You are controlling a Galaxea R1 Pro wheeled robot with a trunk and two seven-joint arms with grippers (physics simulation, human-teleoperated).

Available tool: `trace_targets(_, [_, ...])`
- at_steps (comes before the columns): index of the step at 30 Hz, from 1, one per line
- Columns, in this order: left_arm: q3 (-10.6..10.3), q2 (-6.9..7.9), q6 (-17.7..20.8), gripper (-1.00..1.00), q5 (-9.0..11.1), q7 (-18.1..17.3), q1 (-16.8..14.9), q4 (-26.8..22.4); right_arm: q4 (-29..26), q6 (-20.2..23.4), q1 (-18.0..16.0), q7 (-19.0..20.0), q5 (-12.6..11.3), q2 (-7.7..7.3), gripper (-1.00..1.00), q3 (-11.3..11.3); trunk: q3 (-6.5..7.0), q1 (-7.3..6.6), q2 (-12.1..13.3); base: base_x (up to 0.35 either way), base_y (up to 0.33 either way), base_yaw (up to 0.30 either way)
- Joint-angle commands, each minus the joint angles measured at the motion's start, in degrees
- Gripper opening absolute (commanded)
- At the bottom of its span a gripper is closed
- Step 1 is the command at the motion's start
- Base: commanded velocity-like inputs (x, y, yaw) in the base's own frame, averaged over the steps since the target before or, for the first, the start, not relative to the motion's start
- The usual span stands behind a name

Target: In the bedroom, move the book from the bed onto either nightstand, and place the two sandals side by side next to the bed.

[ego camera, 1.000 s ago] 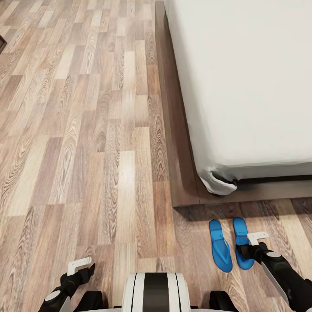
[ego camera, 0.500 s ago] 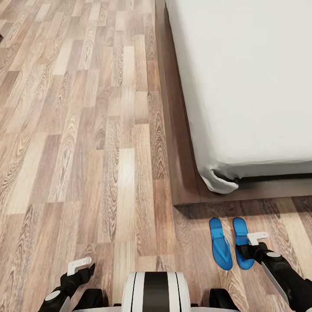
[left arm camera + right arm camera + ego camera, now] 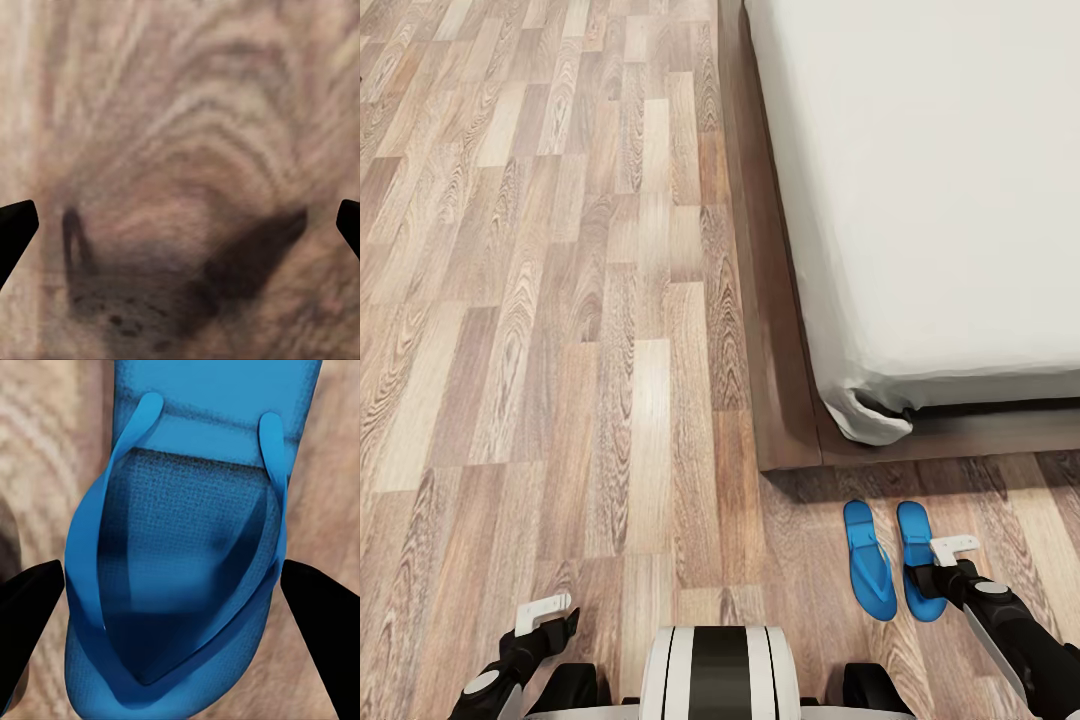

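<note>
**A:** Your left gripper (image 3: pixel 545 610) hovers over bare floor (image 3: pixel 560 350), fingers spread wide, holding nothing. Where are the sandals?

**B:** Both lie on the floor just off the bed's (image 3: pixel 790 400) foot corner. The left sandal (image 3: pixel 870 560) and right sandal (image 3: pixel 920 562) lie parallel, long axes towards the bed frame. Your right gripper (image 3: pixel 180 585) has the right one between its fingers, both touching its edges.

**A:** Handling?

**B:** Probably light and floppy. Pinch the sole's edges.
</note>
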Motion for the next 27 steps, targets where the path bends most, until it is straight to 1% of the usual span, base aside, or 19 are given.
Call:
trace_targets(1, [0.1, -0.01, 0.2, 1.0, 0.6, -0.3, 0.0, 0.0, -0.1, 0.3, 0.0, -0.1, -0.6, -0.07, -1.0, 0.2, -0.03, -0.01, 0.0, 0.0, 0.0, 0.0])
trace_targets(18, [0.1, -0.01, 0.2, 1.0, 0.6, -0.3, 0.0, 0.0, -0.1, 0.3, 0.0, -0.1, -0.6, -0.07, -1.0, 0.2, -0.03, -0.01, 0.0, 0.0, 0.0, 0.0])
trace_targets(19, [0.1, -0.01, 0.2, 1.0, 0.6, -0.3, 0.0, 0.0, -0.1, 0.3, 0.0, -0.1, -0.6, -0.07, 1.0, 0.2, -0.03, -0.01, 0.0, 0.0, 0.0, 0.0])
trace_targets(27, [0.1, 0.0, 0.2, 1.0, 0.6, -0.3, 0.0, 0.0, -0.1, 0.3, 0.0, -0.1, -0.6, -0.07, 1.0, 0.2, -0.03, -0.01, 0.0, 0.0, 0.0, 0.0])
